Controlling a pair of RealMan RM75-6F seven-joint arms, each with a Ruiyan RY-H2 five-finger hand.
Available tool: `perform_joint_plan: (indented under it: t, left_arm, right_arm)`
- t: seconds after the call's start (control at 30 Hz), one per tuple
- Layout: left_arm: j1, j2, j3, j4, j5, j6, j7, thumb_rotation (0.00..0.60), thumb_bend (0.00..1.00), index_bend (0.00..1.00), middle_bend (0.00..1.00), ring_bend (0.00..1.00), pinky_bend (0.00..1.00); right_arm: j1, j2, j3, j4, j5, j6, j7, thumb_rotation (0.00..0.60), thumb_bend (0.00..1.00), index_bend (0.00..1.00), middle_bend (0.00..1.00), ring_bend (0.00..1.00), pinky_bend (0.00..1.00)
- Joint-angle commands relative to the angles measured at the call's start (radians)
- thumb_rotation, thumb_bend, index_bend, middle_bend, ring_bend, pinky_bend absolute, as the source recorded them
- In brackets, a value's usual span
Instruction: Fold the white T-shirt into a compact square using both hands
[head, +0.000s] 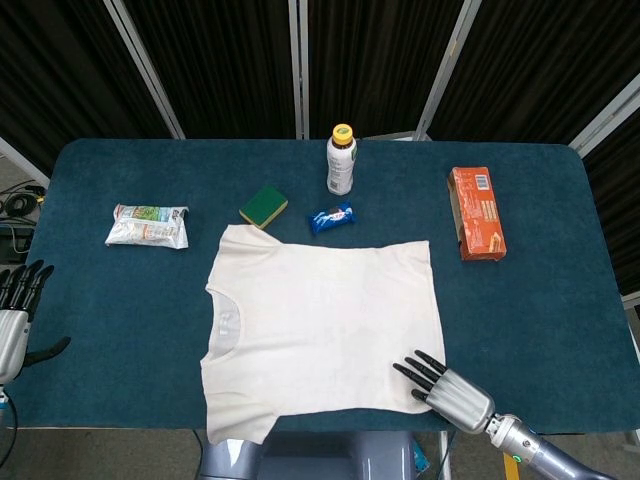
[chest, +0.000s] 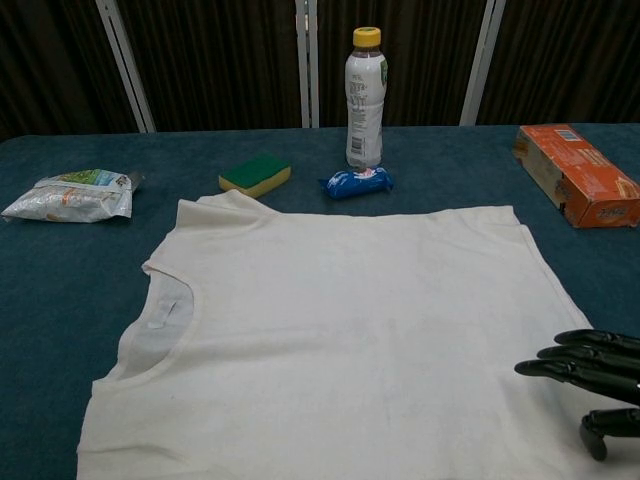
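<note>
While dark curtains (head: 370, 60) with pale metal uprights close off the back of the room, a table (head: 560, 300) covered in deep blue cloth fills both views. On it the white T-shirt (head: 320, 335) lies spread flat near the front edge, its neck opening toward the robot's left and its hem toward the right; one sleeve points to the back of the table and the other reaches the front edge. Behind the shirt stand a white bottle (head: 342, 160) with a yellow cap, upright, a green and yellow sponge (head: 263, 206) just off the far sleeve, and a small blue wrapped snack (head: 331, 218) between the sponge and the bottle's base. A crumpled white and green packet (head: 148, 225) lies well to the left, and an orange box (head: 476, 213) lies flat well to the right.

The right hand (head: 448, 390) is at the shirt's near right corner, its dark fingers (chest: 580, 368) stretched out roughly straight and slightly apart, pointing across the hem; the thumb curls below them. It holds nothing, and whether the fingertips actually touch the fabric cannot be told. The left hand (head: 14, 320) is at the far left edge of the table, beside it and well apart from the shirt, fingers extended upward and spread, thumb out to the side, holding nothing.
</note>
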Motion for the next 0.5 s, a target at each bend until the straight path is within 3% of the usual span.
perform_joint_plan:
  t: [0.03,0.5]
  left_arm:
    - [0.0,0.0,0.0,0.0,0.0,0.0,0.001,0.6,0.0,0.0,0.0,0.0,0.0]
    - [-0.005,0.0,0.019,-0.006,0.022,-0.018,-0.016,0.6,0.0,0.0,0.0,0.0,0.0]
  right_arm:
    - [0.0,-0.001,-0.003,0.004,0.004,0.006,0.005,0.6,0.31,0.46,0.0,0.0,0.0]
    - [-0.017,-0.017,-0.022,0.039,0.023,0.063,0.065,0.6,0.45,0.64,0.01,0.0,0.0]
